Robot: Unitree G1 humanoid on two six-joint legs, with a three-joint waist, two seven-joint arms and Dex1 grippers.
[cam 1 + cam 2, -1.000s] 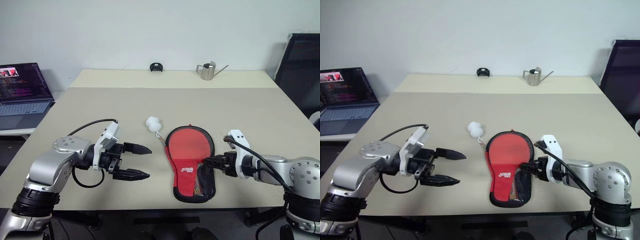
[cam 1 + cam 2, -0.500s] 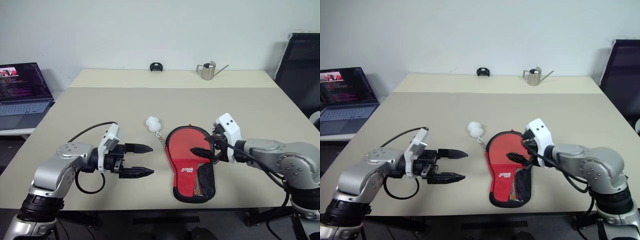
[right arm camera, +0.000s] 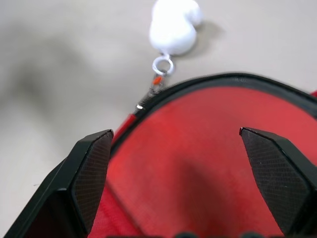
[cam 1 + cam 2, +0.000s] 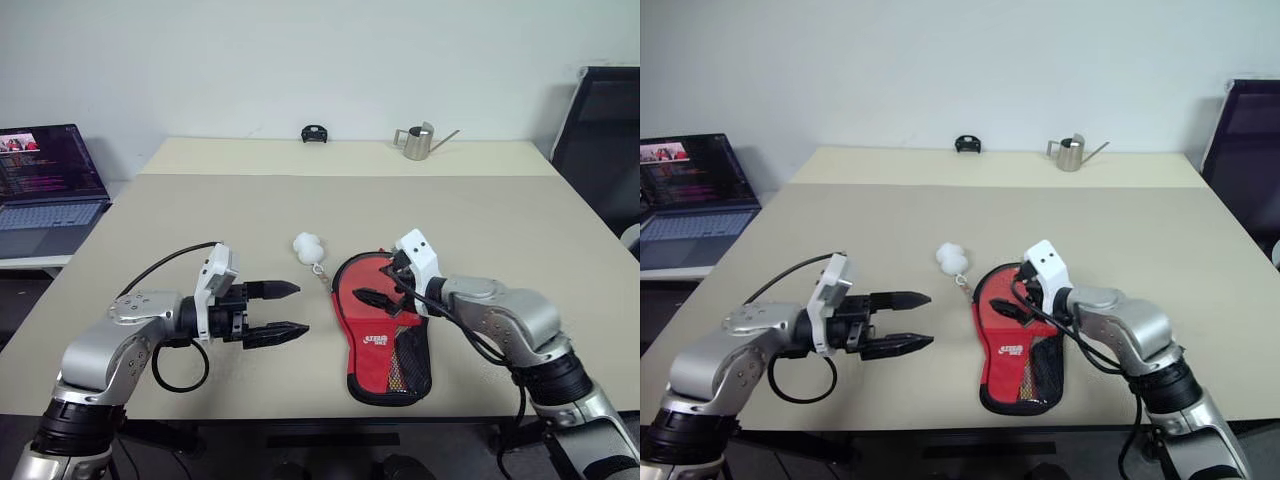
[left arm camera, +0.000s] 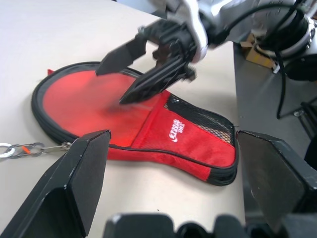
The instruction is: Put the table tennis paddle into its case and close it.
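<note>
Since one second ago: right gripper [image 4: 378,298] swung in from beside the handle end of the case [image 4: 383,325] to above its round red part; case and white ball charm [image 4: 308,247] unmoved on the table [image 4: 500,230]. Left gripper [image 4: 287,310] almost in the same place, well left of the case.

Head views: both grippers wide open, holding nothing. Case lying flat, red side up, mesh pocket toward the robot. Paddle itself not visible anywhere; likely inside already, but impossible to confirm.

Left wrist view: right gripper's fingers [image 5: 148,82] hovering just over the red fabric [image 5: 89,104], contact unclear. Zip state along the black edge hard to read.

Right wrist view: charm [image 3: 174,25] and key ring [image 3: 162,64] beyond the case edge [image 3: 198,84]. Best to locate the zip pull near that ring first, then pinch it while pressing the case flat with the other gripper.
</note>
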